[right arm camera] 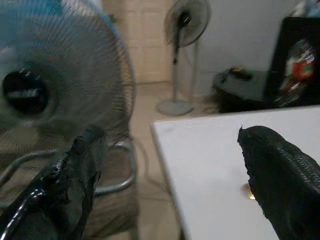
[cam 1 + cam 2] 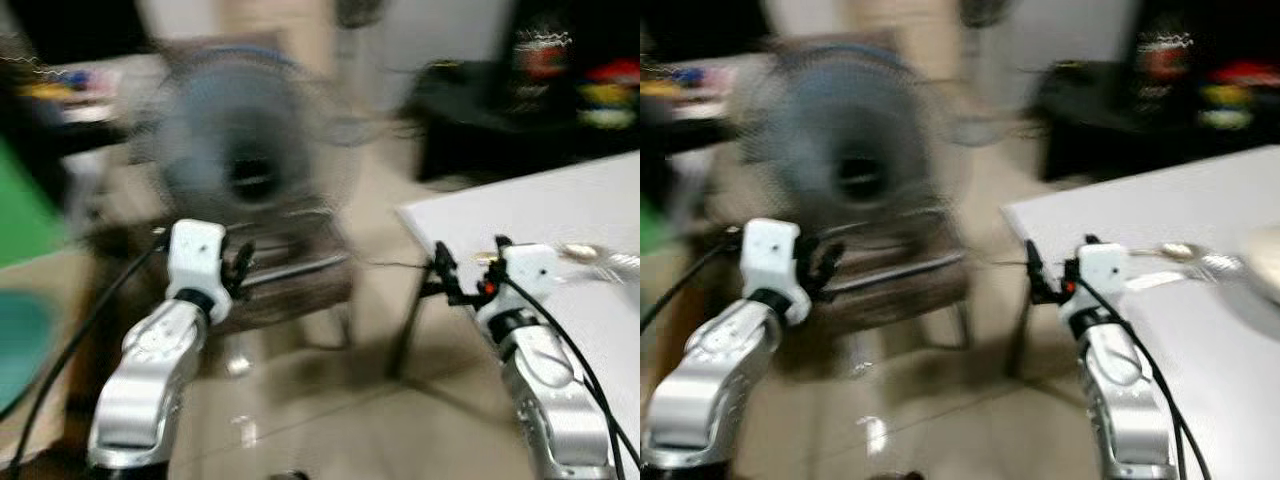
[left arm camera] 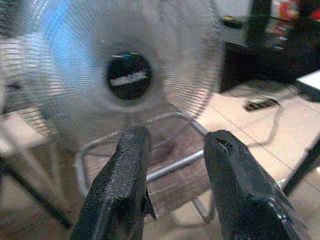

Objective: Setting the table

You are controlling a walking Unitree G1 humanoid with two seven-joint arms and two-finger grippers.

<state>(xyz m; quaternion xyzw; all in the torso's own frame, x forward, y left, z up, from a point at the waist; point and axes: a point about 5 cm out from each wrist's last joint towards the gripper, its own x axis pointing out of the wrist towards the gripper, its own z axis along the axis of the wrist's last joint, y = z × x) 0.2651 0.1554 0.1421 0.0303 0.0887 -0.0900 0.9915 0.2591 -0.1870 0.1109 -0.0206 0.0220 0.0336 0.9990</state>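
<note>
Blurred by camera motion, the room shows pale tiled floor, a large round fan in the upper left of the head views, and a dark cabinet along the upper right. Standing farther back by the wall, a second fan appears at the upper middle of the right wrist view. On the right side of the head views lies the corner of a white desk. Near that desk's right edge rests a spoon, with the rim of a pale plate just beside it at the frame's border.

Reaching forward at lower right, the right gripper hangs at the desk's near corner, jaws spread wide and empty; the spoon lies apart from them, farther right on the desk. At lower left, the left gripper points at the large fan, jaws spread, nothing between them, well apart from the desk.
</note>
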